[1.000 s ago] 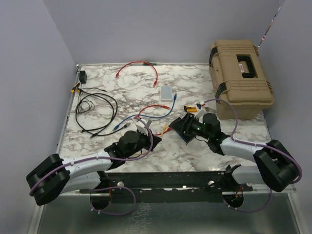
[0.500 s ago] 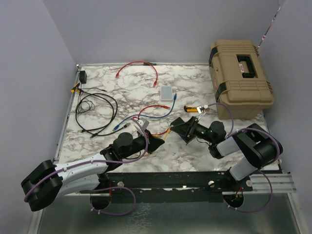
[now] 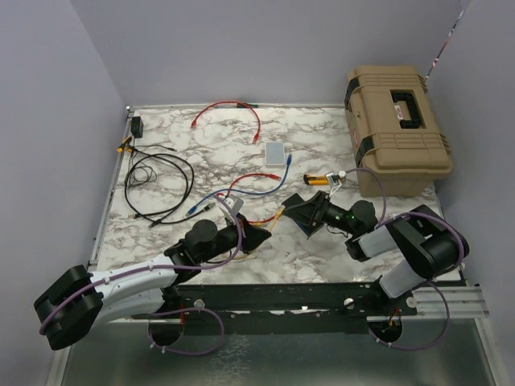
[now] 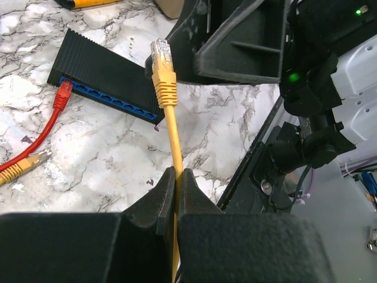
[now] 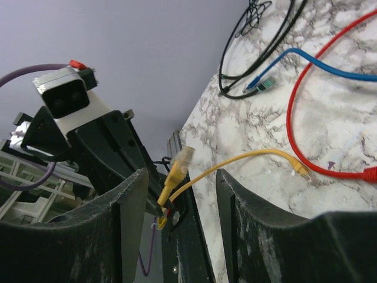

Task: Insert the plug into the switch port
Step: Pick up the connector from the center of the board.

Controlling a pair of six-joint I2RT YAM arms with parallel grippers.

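plug (image 4: pixel 162 56): yellow RJ45 type with clear tip, raised off the marble table (image 4: pixel 106 153), pointing to 12 o'clock in the left wrist view; not in any port.
left gripper (image 4: pixel 175 177): jaws pressed together, pinching the yellow patch cable (image 4: pixel 172 135) a short way below the plug.
switch (image 4: pixel 100 71): flat black ribbed box near the table centre, at 10 o'clock of the plug in the left wrist view; blue port row along the long edge facing 7 o'clock.
plug-to-switch relation: plug seen over the right-hand end of the switch; gap between them cannot be judged.
right gripper (image 5: pixel 180 175): jaws spread, the plug seen between the fingers in the right wrist view; just beside the right-hand end of the switch, at 2 o'clock of the plug; contact with the switch cannot be told.
red patch cable (image 4: pixel 50 118): its red plug (image 4: pixel 62 94) against the port row near the left-hand end; seated or not cannot be told.
second yellow plug (image 4: pixel 26 168): other end of the yellow patch cable, lying just beside the red patch cable, at 8 o'clock of the switch.
black cable coil (image 3: pixel 157 181): at 9 o'clock of the table in the top view.
tan hard case (image 3: pixel 398 129): at the 2 o'clock corner.
small grey-white box (image 3: pixel 275 153): at 12 o'clock of the table centre.
black power adapter (image 3: pixel 137 126): at the 10 o'clock corner.
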